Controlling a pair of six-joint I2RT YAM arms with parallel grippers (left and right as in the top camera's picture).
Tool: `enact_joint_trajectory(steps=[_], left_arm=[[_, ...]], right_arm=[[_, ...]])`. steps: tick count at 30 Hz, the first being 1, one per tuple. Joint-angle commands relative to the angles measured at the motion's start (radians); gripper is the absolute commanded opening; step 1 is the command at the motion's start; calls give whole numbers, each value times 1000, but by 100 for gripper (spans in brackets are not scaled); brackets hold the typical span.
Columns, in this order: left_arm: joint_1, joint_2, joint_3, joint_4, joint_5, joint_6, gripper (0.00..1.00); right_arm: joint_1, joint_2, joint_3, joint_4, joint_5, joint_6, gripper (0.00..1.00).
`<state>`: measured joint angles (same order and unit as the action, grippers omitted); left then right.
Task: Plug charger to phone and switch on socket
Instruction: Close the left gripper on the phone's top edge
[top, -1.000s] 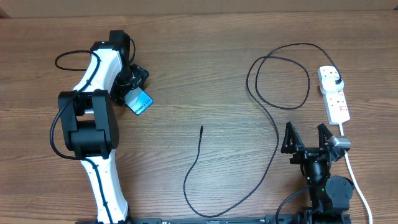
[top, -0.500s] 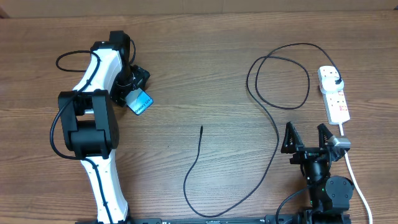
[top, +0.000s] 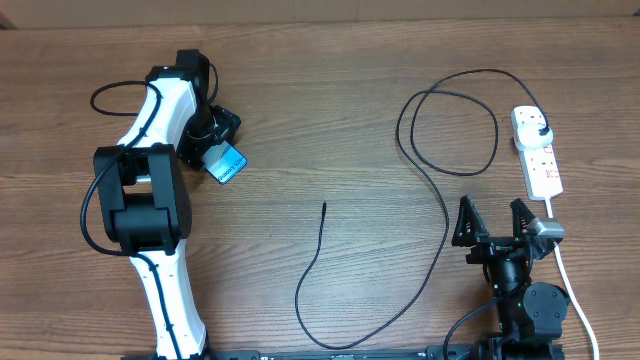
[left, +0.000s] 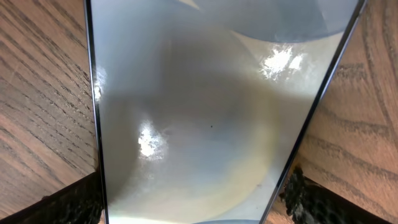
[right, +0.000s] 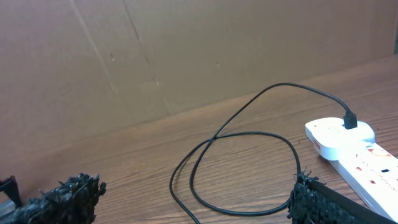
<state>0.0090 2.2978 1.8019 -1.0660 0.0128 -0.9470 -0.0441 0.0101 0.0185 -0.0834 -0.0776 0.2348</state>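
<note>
My left gripper (top: 212, 143) is at the far left of the table, starting to close around the phone (top: 226, 164), whose blue-teal screen sticks out tilted below it. In the left wrist view the phone's glass (left: 199, 112) fills the frame between my two fingers (left: 193, 202). The charger, a thin black cable (top: 440, 205), has its free tip (top: 323, 206) at mid table. It loops round to a black plug (top: 541, 128) seated in the white socket (top: 540, 165) at the far right. My right gripper (top: 493, 224) is open and empty, just below and left of the socket (right: 357, 152).
The socket's white cord (top: 567, 275) runs down the right side past my right arm's base. A cable loop (right: 249, 168) lies on the wood ahead of my right fingers (right: 193, 205). A brown cardboard wall (right: 186, 56) stands behind the table.
The left gripper and the phone have shifted only very slightly. The right arm and the cable have not moved.
</note>
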Motion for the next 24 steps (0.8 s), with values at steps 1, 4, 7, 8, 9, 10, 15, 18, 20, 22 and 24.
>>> enact_joint_trajectory(steps=[1, 4, 7, 8, 9, 10, 15, 18, 20, 22, 24], left_arm=[[5, 52, 0, 1, 13, -3, 89], [5, 52, 1, 1, 13, -3, 88], [6, 52, 1, 2, 13, -3, 88], [5, 52, 1, 2, 13, -3, 86], [5, 52, 1, 2, 13, -3, 85], [5, 52, 0, 2, 13, -3, 84], [5, 52, 0, 4, 13, -3, 80], [5, 52, 1, 5, 13, -3, 76], [5, 52, 0, 5, 13, -3, 71], [5, 52, 1, 4, 14, -3, 67], [5, 52, 0, 4, 13, -3, 56]], right_arm=[[6, -6, -11, 4, 6, -3, 100], [6, -6, -11, 4, 6, -3, 100], [6, -6, -11, 4, 6, -3, 100], [6, -6, -11, 4, 6, -3, 100], [6, -6, -11, 4, 6, -3, 100], [6, -6, -11, 4, 6, -3, 100], [6, -6, -11, 4, 6, -3, 100], [6, -6, -11, 4, 6, -3, 100], [5, -6, -11, 4, 6, -3, 100], [6, -6, -11, 4, 6, -3, 100], [6, -6, -11, 4, 6, -3, 100]])
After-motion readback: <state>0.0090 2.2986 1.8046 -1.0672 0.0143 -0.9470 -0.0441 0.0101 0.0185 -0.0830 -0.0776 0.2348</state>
